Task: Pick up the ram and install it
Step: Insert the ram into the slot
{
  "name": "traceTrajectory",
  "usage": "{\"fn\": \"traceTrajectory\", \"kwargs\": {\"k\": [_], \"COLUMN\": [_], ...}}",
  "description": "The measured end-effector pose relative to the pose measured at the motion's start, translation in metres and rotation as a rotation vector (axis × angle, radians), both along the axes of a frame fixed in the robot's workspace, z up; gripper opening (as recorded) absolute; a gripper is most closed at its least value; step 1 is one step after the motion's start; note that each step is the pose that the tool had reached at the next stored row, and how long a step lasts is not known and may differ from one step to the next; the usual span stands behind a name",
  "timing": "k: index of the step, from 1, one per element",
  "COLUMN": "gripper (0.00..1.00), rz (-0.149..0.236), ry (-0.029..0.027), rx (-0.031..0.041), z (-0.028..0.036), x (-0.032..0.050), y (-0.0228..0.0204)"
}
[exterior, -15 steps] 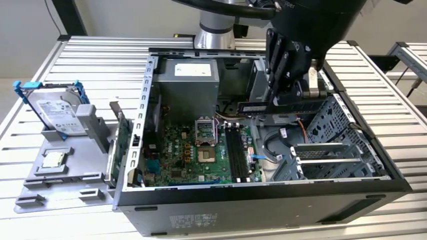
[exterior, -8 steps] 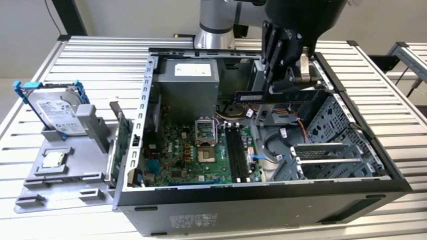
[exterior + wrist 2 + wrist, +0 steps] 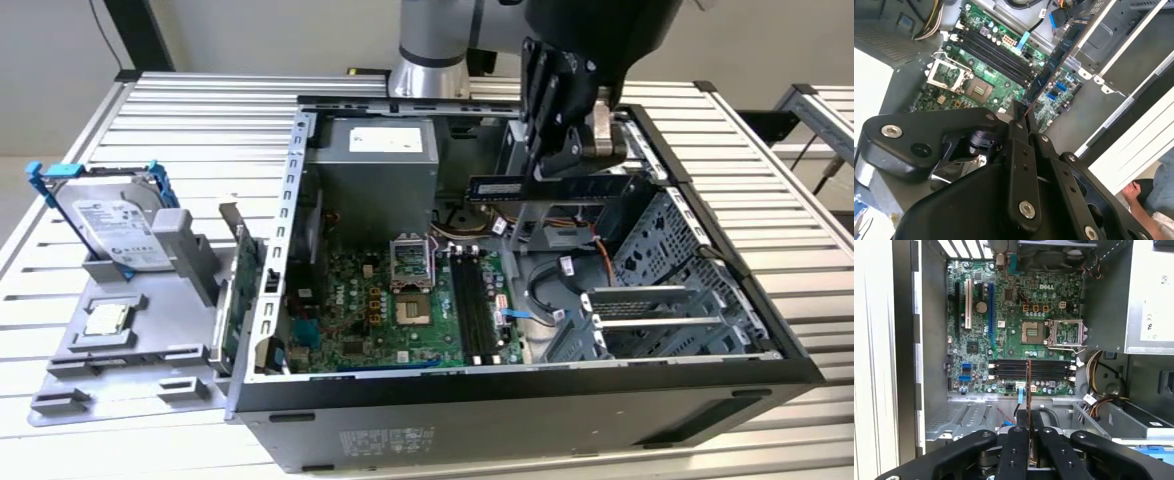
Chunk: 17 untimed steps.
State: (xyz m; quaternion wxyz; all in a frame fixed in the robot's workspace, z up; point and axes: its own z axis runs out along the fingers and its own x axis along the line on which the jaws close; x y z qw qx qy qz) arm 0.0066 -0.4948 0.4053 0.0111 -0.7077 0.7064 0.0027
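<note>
My gripper (image 3: 561,178) is shut on the ram (image 3: 497,187), a long dark blue-green stick held level above the open computer case (image 3: 534,400). It hangs over the drive-cage side, apart from the motherboard below. In the first wrist view the ram shows edge-on (image 3: 1028,390) (image 3: 1054,60), running out from between the black fingers (image 3: 1016,440) (image 3: 1024,165). The black memory slots (image 3: 470,300) (image 3: 1031,369) (image 3: 994,52) lie on the green motherboard (image 3: 1004,330) beneath it, and the stick does not touch them.
A silver hard drive in a blue frame (image 3: 114,225) and a small square chip (image 3: 107,318) rest on a grey holder (image 3: 134,370) at the exterior view's left. Inside the case are the power supply (image 3: 380,170), the CPU socket (image 3: 1066,332), cables (image 3: 1094,400) and a metal drive cage (image 3: 667,290). A person's hand (image 3: 1134,192) is outside the case.
</note>
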Motion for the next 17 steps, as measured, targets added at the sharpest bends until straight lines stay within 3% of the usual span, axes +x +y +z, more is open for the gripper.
{"fn": "traceTrajectory", "kwargs": {"k": [11, 17], "gripper": [0.00, 0.00], "rz": [-0.006, -0.034], "ry": [0.0000, 0.0000], "rx": [0.0000, 0.0001], "z": [-0.0022, -0.0036], "x": [0.0000, 0.0000], "y": [0.0186, 0.0225]}}
